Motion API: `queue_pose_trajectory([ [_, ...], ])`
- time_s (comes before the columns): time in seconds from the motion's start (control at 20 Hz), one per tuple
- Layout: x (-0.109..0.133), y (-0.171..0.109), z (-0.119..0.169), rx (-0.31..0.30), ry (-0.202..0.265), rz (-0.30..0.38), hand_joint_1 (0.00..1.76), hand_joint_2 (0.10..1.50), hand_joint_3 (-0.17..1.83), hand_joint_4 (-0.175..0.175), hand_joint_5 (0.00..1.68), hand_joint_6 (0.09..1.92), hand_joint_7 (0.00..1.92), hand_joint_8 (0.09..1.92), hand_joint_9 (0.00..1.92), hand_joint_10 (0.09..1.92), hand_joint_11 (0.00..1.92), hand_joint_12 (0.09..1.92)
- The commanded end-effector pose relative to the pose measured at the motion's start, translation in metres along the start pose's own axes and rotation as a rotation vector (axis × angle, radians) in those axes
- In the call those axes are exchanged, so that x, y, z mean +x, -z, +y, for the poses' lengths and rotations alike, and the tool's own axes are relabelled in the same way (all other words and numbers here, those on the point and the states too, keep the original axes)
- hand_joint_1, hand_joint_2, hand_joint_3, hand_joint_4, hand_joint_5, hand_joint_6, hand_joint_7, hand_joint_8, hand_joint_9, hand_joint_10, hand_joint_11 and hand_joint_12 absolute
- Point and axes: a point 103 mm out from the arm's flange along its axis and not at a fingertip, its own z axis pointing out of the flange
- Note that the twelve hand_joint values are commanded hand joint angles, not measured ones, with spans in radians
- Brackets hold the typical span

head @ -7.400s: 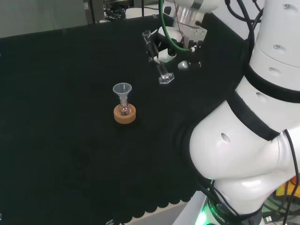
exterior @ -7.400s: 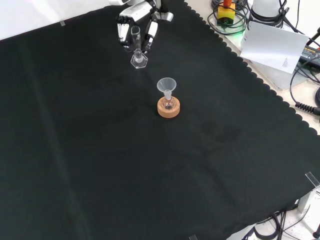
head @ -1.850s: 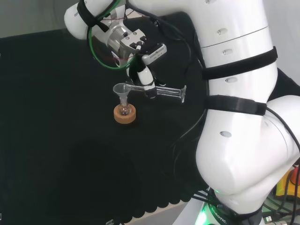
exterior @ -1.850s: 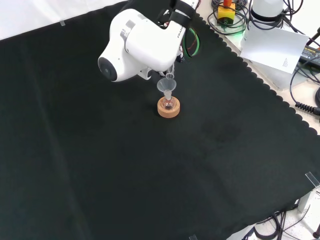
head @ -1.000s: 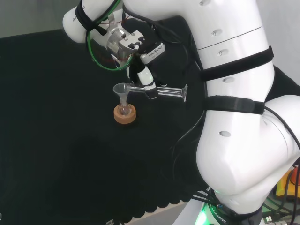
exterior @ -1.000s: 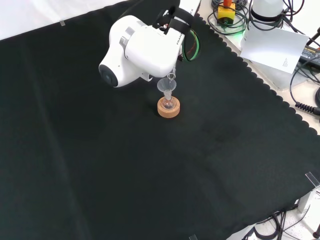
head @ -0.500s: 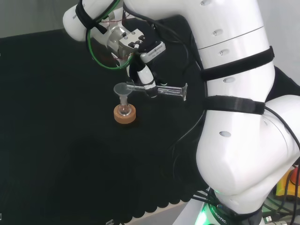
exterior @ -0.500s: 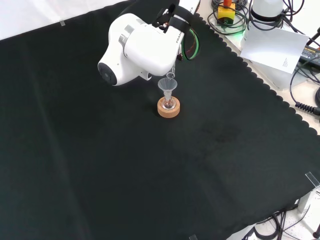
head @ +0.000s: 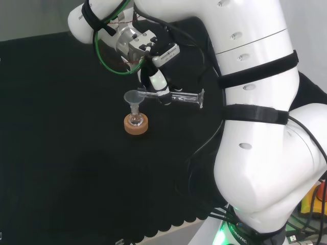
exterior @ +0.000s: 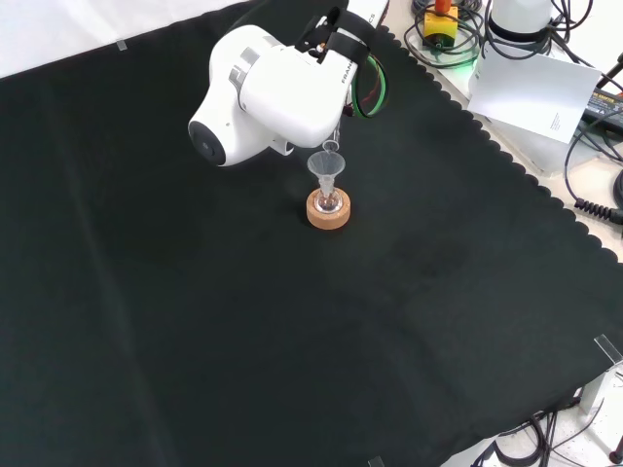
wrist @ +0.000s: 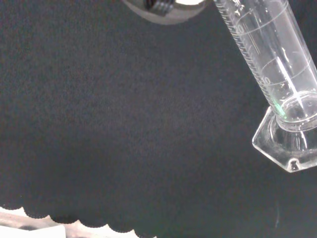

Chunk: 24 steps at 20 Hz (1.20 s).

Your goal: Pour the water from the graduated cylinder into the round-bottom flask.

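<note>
From where I stand behind the arm, the hand [head: 157,86] has its fingers curled round the graduated cylinder [head: 181,98] and holds it tipped flat, close to level, its mouth end at the rim of a clear funnel [head: 134,97] and its hexagonal foot pointing away towards the arm's big white links; the funnel stands in the neck of the small round-bottom flask [head: 135,120], which sits in a cork ring [head: 136,125] on the black cloth [head: 61,153]; seen from the front, the funnel [exterior: 325,165] and the cork ring [exterior: 328,211] stand just below a large white link of the arm.

Close by the palm, the graduated cylinder [wrist: 270,54] shows clear walls with fine lines ringed around it and a thick foot [wrist: 290,141]; I judge it light, stiff and brittle, smooth enough to slide in a grasp, and best taken round the middle of the tube as it is now, away from the lip and the foot; whether any water lies inside I cannot tell; the flask looks small and top-heavy under the funnel, so a knock at the funnel's rim could tip it out of its ring.

As for writing, the scale marks on the tube carry small figures that I cannot make out; there is print on the white link in the front view, which I leave unread.
</note>
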Motion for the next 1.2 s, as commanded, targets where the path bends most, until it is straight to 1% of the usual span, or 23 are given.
queue_pose_trajectory([
  [0.05, -0.0003, 0.0017, -0.0008, 0.011, -0.006, -0.002, 1.26, 1.11, 0.00, -0.175, 0.96, 1.01, 1.01, 1.00, 1.51, 0.09, 1.23, 0.74],
  [0.3, 0.0004, 0.0089, -0.0079, 0.033, -0.030, -0.009, 1.26, 1.11, 0.00, -0.175, 0.96, 1.01, 1.01, 0.99, 1.52, 0.09, 1.23, 0.74],
  [1.0, -0.0010, 0.0083, -0.0098, 0.039, -0.033, -0.009, 1.27, 1.11, 0.00, -0.175, 0.96, 1.00, 1.02, 0.99, 1.52, 0.09, 1.24, 0.73],
  [1.2, -0.0013, 0.0075, -0.0090, 0.027, -0.031, -0.010, 1.27, 1.11, 0.00, -0.175, 0.97, 1.00, 1.02, 0.99, 1.52, 0.09, 1.24, 0.73],
])
